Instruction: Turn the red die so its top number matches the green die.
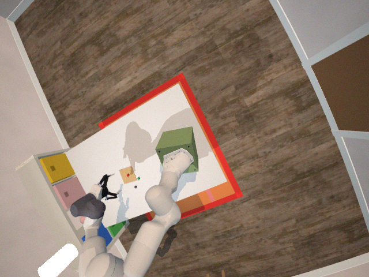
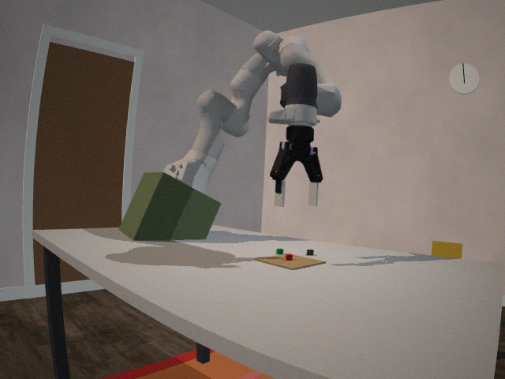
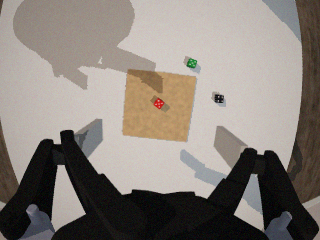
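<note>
The red die point(image 3: 159, 103) lies on the tan mat, near its middle; it also shows in the side view point(image 2: 289, 256) and the overhead view point(image 1: 128, 175). The green die point(image 3: 192, 63) sits on the table just off the mat's far corner, and it shows in the side view point(image 2: 279, 251) and the overhead view point(image 1: 138, 178). The black die point(image 3: 219, 98) lies on the table to the mat's right. My gripper point(image 2: 296, 198) hangs high above the table, pointing down, open and empty. Die numbers are too small to read.
A large green box point(image 2: 169, 208) holds the arm's base at the table's back left. A yellow block point(image 2: 447, 249) shows beyond the table's far right edge. A shelf with coloured bins point(image 1: 56, 167) stands beside the table.
</note>
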{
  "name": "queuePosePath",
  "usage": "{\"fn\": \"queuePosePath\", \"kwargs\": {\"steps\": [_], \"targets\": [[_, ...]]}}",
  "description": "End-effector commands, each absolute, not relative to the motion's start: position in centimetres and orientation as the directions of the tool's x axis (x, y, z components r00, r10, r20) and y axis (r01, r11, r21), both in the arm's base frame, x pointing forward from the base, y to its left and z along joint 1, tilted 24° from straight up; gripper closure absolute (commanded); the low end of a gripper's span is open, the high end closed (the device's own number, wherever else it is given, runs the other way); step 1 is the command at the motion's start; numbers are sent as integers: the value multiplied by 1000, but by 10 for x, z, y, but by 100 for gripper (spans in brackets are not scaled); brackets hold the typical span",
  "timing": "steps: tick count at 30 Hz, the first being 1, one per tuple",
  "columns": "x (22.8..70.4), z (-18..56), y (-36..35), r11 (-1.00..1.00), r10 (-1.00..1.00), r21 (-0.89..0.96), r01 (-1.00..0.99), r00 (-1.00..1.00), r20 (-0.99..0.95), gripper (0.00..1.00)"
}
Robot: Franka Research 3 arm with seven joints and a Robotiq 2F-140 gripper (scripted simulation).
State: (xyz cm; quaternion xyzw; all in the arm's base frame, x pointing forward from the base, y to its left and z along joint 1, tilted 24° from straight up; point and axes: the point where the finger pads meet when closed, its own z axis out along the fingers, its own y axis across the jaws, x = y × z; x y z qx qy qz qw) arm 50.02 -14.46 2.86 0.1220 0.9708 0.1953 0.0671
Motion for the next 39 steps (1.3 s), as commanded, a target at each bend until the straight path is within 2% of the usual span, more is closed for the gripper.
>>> {"fn": "queuePosePath", "kwargs": {"steps": [1,39], "targets": [[501,30,-146,888,286,395,235,-955,-74,0],[494,62,-159,888,286,395,235,-955,-74,0]]}}
